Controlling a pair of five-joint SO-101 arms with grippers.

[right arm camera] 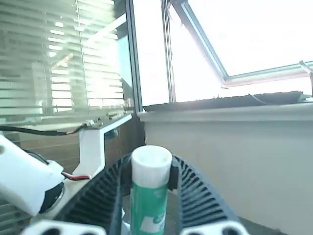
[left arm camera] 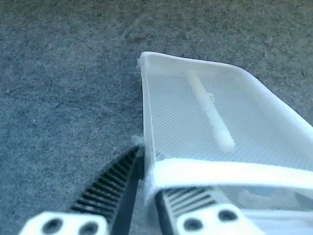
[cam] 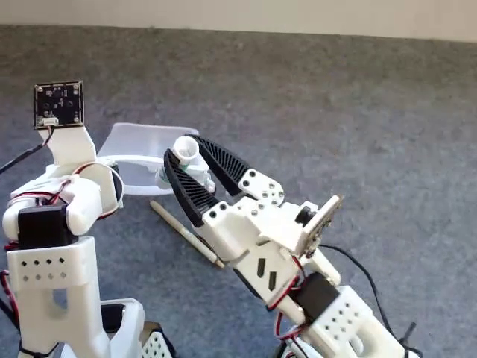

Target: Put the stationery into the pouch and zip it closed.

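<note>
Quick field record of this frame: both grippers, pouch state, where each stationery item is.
left gripper: fingers shut on the pouch rim
right gripper: fingers shut on the glue stick
pouch: white mesh, mouth open, held up off the table
glue stick: white cap, green body, held at the pouch mouth, not yet inside
white stick-shaped item: already inside the pouch
pencil-like stick: on the table, partly under the right arm
zip: cannot tell
</note>
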